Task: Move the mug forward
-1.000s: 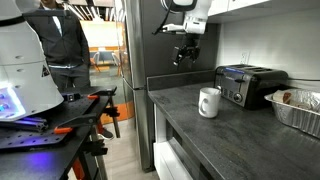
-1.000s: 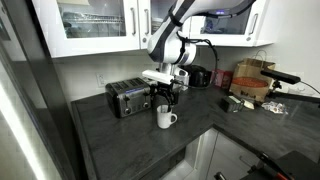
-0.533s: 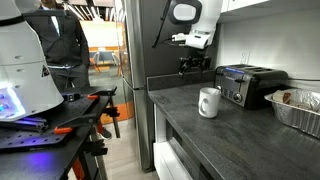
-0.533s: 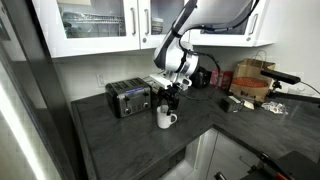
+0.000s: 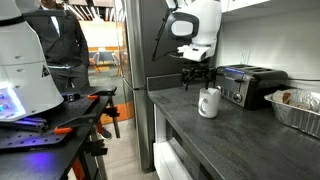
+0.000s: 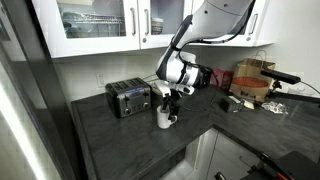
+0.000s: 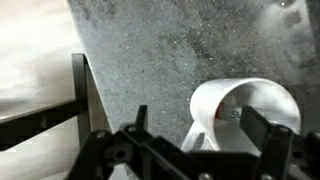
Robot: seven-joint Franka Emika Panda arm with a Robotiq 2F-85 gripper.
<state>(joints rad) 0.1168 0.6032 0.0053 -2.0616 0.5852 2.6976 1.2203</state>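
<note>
The small white mug [image 5: 209, 102] stands upright on the dark countertop in front of the toaster. It also shows in an exterior view [image 6: 166, 118] and in the wrist view [image 7: 248, 104], where I look into its open top with the handle [image 7: 200, 136] pointing toward the camera. My gripper [image 5: 196, 79] hangs just above the mug and slightly to one side, also seen in an exterior view [image 6: 172, 98]. In the wrist view the gripper [image 7: 198, 114] is open and empty, with its two black fingers either side of the mug's handle side.
The black-and-silver toaster [image 5: 248, 84] stands right behind the mug, also in an exterior view [image 6: 127, 98]. A foil tray [image 5: 296, 109] lies beside the toaster. The counter's front edge [image 5: 170, 125] is near. A cardboard box [image 6: 252, 78] and clutter sit farther along.
My gripper has moved down and across from above the counter's end to just over the mug. The mug has not moved.
</note>
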